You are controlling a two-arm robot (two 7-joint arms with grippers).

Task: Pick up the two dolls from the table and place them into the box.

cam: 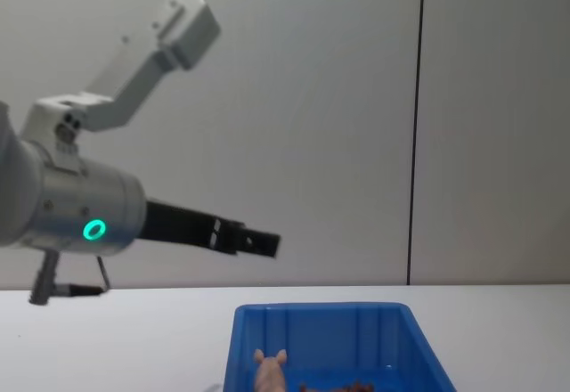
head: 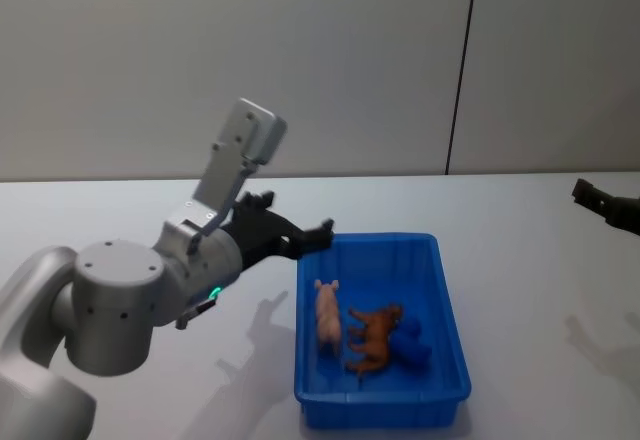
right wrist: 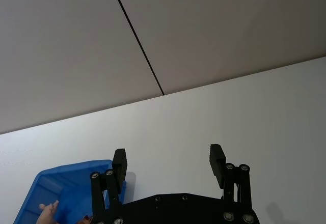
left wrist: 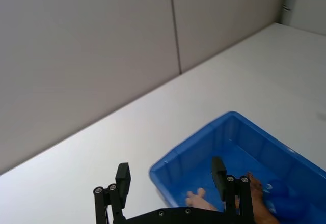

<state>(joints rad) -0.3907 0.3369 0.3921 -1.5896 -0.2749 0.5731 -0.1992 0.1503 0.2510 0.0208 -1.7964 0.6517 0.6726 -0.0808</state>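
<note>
Both dolls lie inside the blue box on the white table. The pale pink pig rests by the box's left wall, and the brown shaggy doll lies beside it. My left gripper hovers open and empty above the box's far left corner. The left wrist view shows its fingertips spread, with the box, the pig and the brown doll below. My right gripper is held off at the right edge, also open. From the chest, the left gripper hangs above the box and the pig.
A dark blue object lies in the box next to the brown doll. A grey wall with a vertical seam stands behind the table. The right wrist view catches a corner of the box.
</note>
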